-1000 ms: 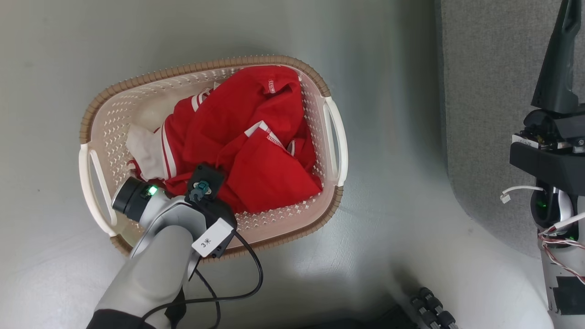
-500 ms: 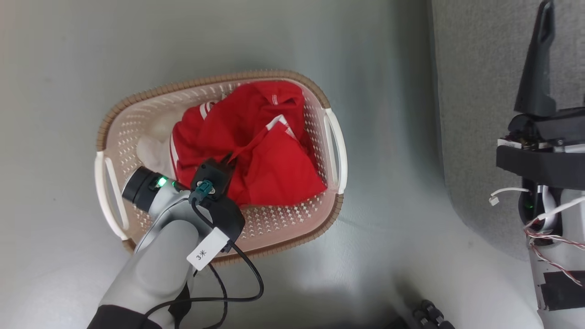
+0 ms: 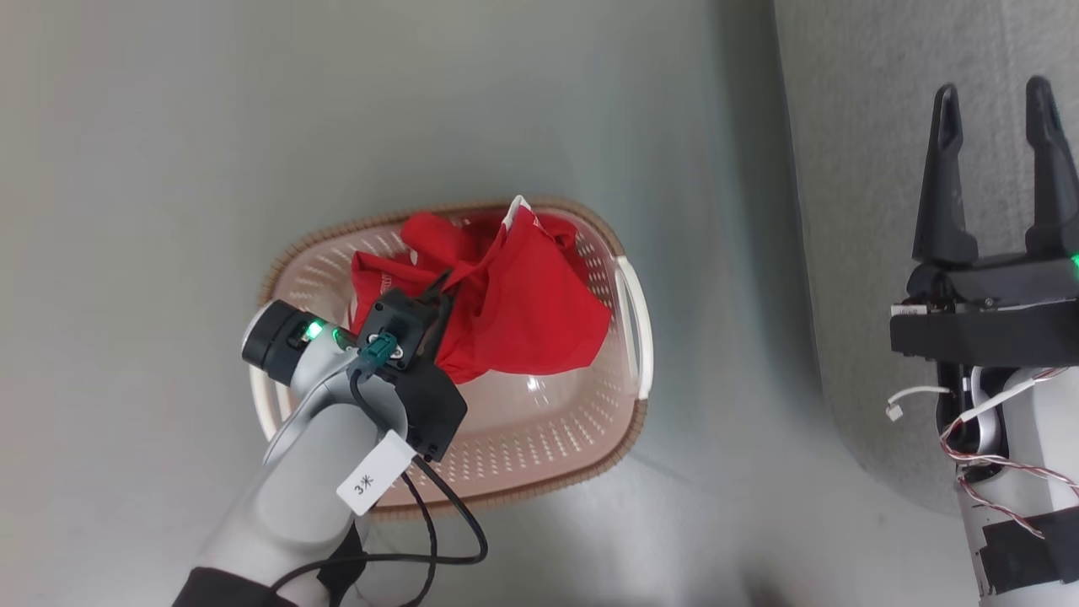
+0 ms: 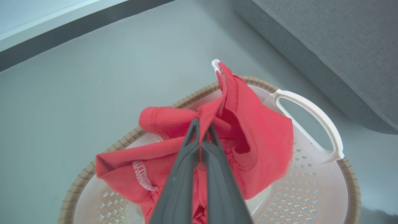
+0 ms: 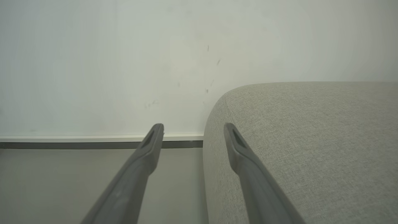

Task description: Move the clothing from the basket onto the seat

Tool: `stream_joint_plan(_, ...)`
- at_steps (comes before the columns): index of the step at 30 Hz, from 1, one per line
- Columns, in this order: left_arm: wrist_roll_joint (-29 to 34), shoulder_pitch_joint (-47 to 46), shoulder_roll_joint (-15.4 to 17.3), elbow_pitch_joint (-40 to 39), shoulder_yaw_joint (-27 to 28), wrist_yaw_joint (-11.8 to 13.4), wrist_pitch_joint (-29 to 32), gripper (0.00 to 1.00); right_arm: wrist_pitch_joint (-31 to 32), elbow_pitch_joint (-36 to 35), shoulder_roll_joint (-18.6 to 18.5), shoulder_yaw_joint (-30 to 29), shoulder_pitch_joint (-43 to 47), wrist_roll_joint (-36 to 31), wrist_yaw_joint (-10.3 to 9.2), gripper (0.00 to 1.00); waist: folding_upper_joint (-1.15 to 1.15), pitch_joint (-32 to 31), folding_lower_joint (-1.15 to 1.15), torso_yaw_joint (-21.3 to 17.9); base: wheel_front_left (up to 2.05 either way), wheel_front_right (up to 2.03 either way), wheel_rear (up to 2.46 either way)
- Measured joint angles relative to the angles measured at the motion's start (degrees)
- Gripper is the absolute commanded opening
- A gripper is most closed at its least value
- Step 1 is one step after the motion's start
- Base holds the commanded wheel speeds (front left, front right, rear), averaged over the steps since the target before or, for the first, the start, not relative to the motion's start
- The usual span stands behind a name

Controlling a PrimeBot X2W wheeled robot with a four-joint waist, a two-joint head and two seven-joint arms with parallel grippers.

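Note:
The red clothing [image 3: 523, 303] hangs bunched above the cream basket [image 3: 539, 438], lifted clear of its perforated floor. My left gripper [image 4: 202, 126] is shut on a fold of the clothing [image 4: 261, 143], fingers pressed together with red fabric on both sides. In the head view the left gripper [image 3: 440, 285] sits at the garment's left side, over the basket. The basket [image 4: 314, 189] stands on the floor beside the light grey seat [image 3: 860, 169]. My right gripper [image 3: 995, 97] stands open and empty over the seat; in its wrist view the right gripper [image 5: 193, 129] straddles the rounded corner of the seat [image 5: 311, 140].
A grey-green floor [image 3: 169, 169] surrounds the basket. A white wall [image 5: 124, 62] with a dark skirting strip [image 5: 77, 145] runs behind the seat. A black cable [image 3: 455, 539] loops from my left forearm. The basket's white handle [image 3: 636, 329] faces the seat.
My left gripper has risen with the clothing, pulling it up off the basket's floor. The head camera has shifted, and both fingers of the right gripper now show.

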Motion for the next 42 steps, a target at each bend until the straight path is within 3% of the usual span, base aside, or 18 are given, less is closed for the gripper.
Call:
stream_joint_plan(16, -2.7, 5.9, 0.2, -11.0, 1.5, -0.9, 0.0, 0.0, 0.0, 6.3, 0.3, -2.0, 5.3, 0.1, 0.99, 1.0, 0.0, -11.8, -0.01, 3.7, 0.0, 0.0, 0.0)
stream_joint_plan(30, -3.1, 10.6, 3.2, -21.5, 2.7, -1.0, 0.0, 0.0, 0.0, 10.3, 2.0, -2.6, 10.6, 0.1, 2.05, 1.0, -0.01, -22.5, -0.01, 6.2, 0.0, 0.0, 0.0)
stream_joint_plan(42, -4.0, 10.9, 5.0, -25.8, 4.0, -1.4, 0.0, 0.0, 0.0, 14.1, 3.2, -0.1, 13.3, 0.0, 3.69, 1.0, 0.0, -31.7, -0.01, 6.4, 0.0, 0.0, 0.0)
